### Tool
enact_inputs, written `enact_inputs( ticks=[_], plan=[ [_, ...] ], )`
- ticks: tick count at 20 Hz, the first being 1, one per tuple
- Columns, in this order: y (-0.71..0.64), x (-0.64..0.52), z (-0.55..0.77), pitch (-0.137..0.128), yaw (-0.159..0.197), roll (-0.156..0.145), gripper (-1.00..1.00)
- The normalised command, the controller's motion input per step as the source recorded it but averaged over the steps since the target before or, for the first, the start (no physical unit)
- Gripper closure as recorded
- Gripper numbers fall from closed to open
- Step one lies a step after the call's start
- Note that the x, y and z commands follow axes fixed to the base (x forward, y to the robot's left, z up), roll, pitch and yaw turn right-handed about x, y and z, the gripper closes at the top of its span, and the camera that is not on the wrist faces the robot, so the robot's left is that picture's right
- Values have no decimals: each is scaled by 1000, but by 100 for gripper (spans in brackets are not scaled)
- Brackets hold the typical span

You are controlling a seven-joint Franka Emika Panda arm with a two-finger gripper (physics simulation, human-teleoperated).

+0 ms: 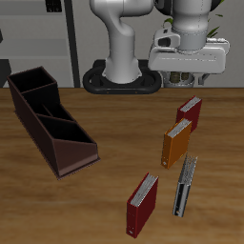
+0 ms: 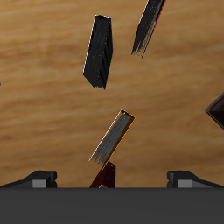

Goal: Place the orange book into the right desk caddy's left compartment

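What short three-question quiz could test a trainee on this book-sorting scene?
1. True or false: the slim upright orange hardcover book already sits inside the long dark maroon-brown open-topped desk caddy.
2. Multiple choice: how many dark red books stand on the wooden table? A) one B) two C) three
3. Short answer: is the gripper holding anything?

Key:
1. False; it stands on the table, apart from the caddy.
2. B; one dark red book farther back, another near the front edge.
3. No; it hangs above the books, grasping nothing.
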Motion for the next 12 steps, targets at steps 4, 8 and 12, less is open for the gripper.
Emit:
enact_inputs(
  ticks=[4,8,12],
  plan=[
    [57,119,-74,-10,-27,-21,-100],
    [51,35,-69,-4,-38,7,-100],
    [-26,-22,-112,-8,-70,24,-100]
  ],
)
